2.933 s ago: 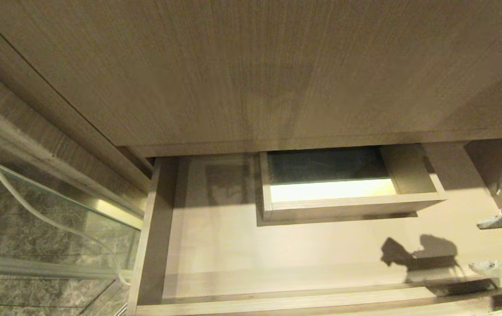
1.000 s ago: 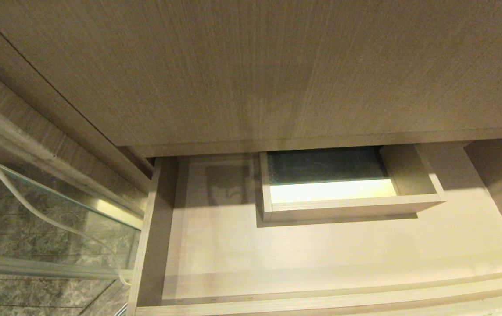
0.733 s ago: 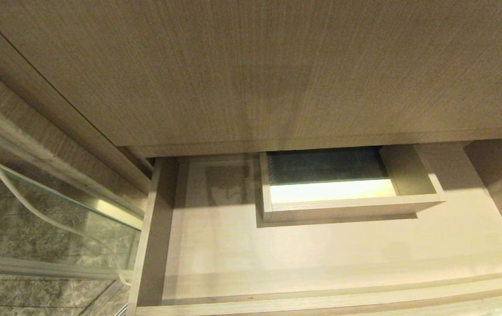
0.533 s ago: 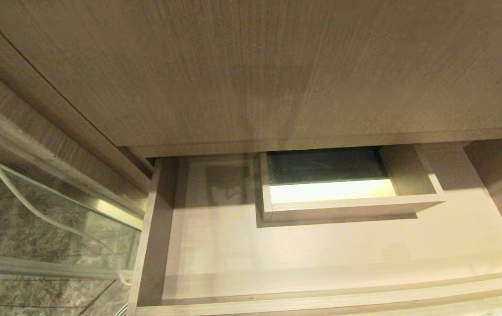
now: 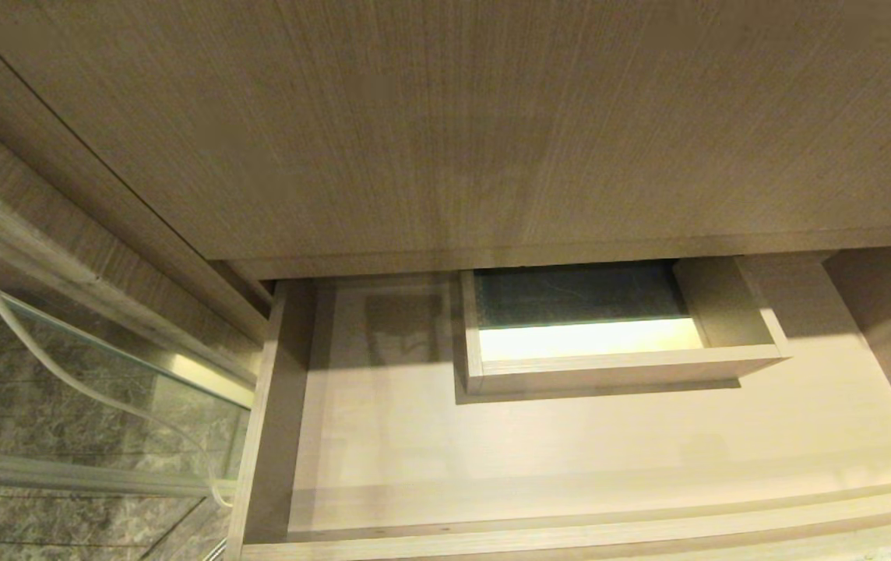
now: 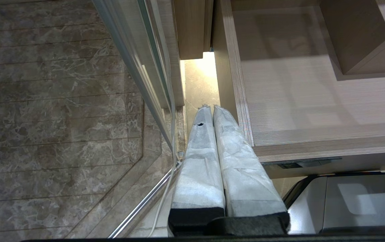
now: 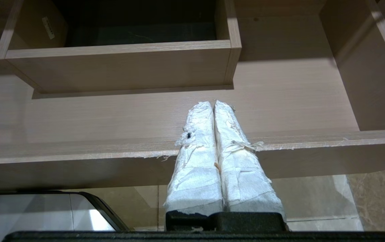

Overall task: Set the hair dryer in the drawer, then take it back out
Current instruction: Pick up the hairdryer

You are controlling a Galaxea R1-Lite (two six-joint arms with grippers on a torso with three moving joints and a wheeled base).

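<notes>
Drawer (image 5: 570, 460) open, pale wood-grain, rectangular boxed cut-out (image 5: 617, 366) inside.

A: Drawer (image 5: 383, 467) state?
B: Pulled open; wide, shallow, light-brown wood grain, low plain front at 6 o'clock. Floor lay bare.
A: Inside?
B: A boxed rectangular cut-out (image 5: 617, 370) stood toward 12 to 1 o'clock, against the back. The hair dryer was not seen.

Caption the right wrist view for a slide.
Right gripper shut and holding nothing, above the front edge of the open drawer; no hair dryer in sight.
</notes>
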